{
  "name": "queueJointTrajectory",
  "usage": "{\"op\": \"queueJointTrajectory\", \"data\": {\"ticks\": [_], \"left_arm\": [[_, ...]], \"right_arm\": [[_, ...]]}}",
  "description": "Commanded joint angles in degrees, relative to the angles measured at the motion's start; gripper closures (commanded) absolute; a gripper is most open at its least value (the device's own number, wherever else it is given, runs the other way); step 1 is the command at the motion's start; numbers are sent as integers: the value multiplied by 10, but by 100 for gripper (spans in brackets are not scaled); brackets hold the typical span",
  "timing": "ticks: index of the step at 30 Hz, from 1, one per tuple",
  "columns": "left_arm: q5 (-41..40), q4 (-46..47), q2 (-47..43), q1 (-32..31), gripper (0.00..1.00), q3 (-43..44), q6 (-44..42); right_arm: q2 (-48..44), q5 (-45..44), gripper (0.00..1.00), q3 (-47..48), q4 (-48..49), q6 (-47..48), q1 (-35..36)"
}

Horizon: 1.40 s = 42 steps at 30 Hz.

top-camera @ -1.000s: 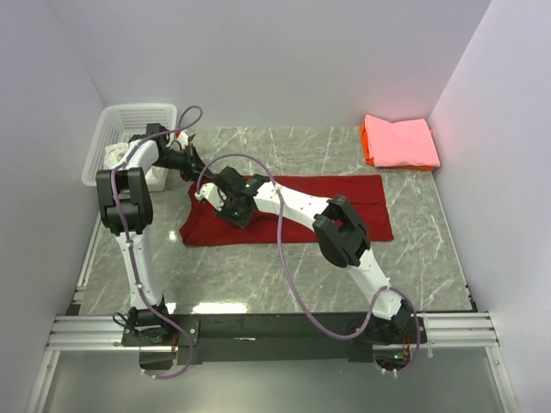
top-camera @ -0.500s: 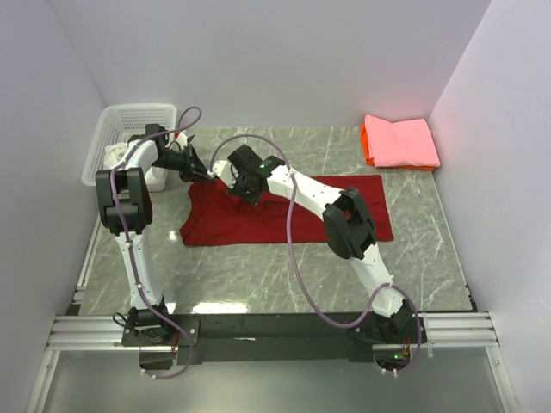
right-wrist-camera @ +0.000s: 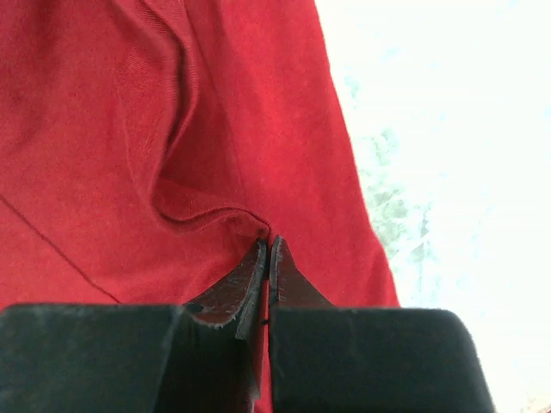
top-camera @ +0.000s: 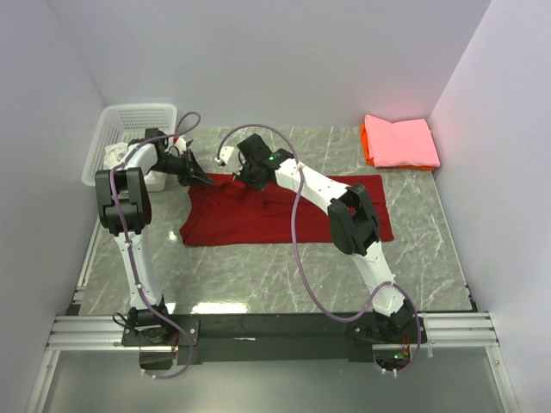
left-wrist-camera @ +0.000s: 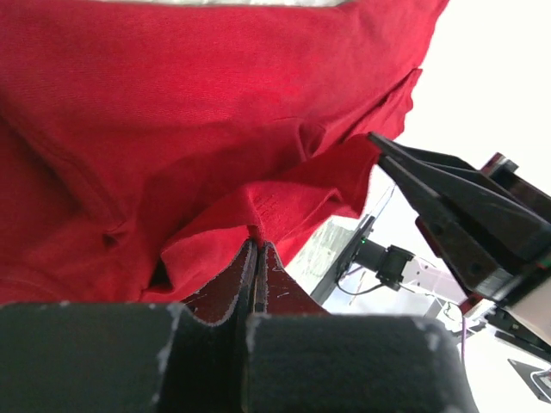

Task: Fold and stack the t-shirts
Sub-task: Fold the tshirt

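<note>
A deep red t-shirt (top-camera: 284,211) lies spread on the marble table, its far left edge lifted. My left gripper (top-camera: 203,179) is shut on the shirt's far left corner; in the left wrist view (left-wrist-camera: 256,243) a fold of red cloth (left-wrist-camera: 215,129) is pinched between the jaws. My right gripper (top-camera: 244,178) is shut on the far edge of the same shirt, just right of the left gripper; the right wrist view (right-wrist-camera: 268,243) shows red cloth (right-wrist-camera: 129,129) pinched. A folded pink t-shirt (top-camera: 400,142) lies on an orange one (top-camera: 366,148) at the far right. White cloth (top-camera: 116,155) sits in the basket.
A white lattice basket (top-camera: 129,120) stands at the far left corner, close behind the left gripper. White walls close in the table on three sides. The right arm (top-camera: 336,202) stretches across the red shirt.
My right gripper has moved from the shirt's middle left towards the far edge, dragging cloth with it. The shirt's middle left part has been pulled up and back. The left gripper has stayed put.
</note>
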<state>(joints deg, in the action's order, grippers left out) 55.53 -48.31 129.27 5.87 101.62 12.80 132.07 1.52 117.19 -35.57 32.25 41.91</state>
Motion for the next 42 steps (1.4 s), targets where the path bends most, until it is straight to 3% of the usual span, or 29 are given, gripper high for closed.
{"op": "queueJointTrajectory", "data": {"ticks": [1,15,22,23,24,26,28,32,36,38,42], "left_arm": [[-9,20,-28,5,99,-12,-5],[-24,19,-84,6,99,-129,-51],[-77,40,-113,6,98,-187,-68],[-94,40,-113,5,93,-181,-71],[-100,39,-111,5,83,-178,-72],[-114,39,-116,5,77,-163,-75],[-121,38,-132,5,66,-154,-78],[-164,72,-201,5,59,-160,-95],[-236,131,-299,-16,50,-229,-105],[-263,123,-325,-54,53,-256,-144],[-321,98,-326,-124,67,-293,-157]], "right_arm": [[-13,-13,100,-6,48,19,1],[-72,11,100,-125,64,65,4],[-75,18,98,-145,60,60,10],[-74,20,91,-144,54,61,11],[-74,22,71,-137,49,58,11],[-78,23,51,-124,35,51,10],[-91,23,45,-108,13,36,-2],[-131,53,44,-68,-34,-17,-48],[-180,68,45,-111,-63,-52,-113],[-192,66,48,-139,-79,-61,-157],[-169,62,55,-143,-129,-64,-226]]}}
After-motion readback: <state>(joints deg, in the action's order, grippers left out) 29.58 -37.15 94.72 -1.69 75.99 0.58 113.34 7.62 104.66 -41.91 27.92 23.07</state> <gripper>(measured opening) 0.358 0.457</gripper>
